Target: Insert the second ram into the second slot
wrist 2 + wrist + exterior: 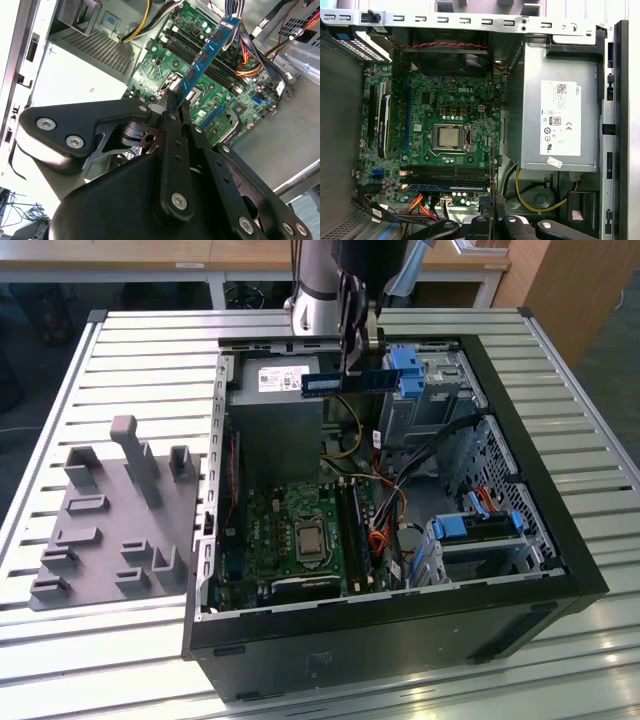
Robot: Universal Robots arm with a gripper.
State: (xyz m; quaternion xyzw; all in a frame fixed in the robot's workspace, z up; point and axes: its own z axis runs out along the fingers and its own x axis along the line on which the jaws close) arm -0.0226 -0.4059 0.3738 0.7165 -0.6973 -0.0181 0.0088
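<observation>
Gripper was clamped shut on the second ram, held above the open computer case. Case sat on a slatted metal table beside a grey fixture. Stick hung just below the fingertips, well clear of the motherboard.

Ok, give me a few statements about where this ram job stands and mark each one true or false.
1. The gripper is clamped on the second ram. True.
2. The second ram is seated in a slot on the motherboard. False: it hangs in the air above the open computer case.
3. A grey fixture lies beside the case, on the exterior view's left. True.
4. The power supply carries a red label. False: its label is white.
</observation>
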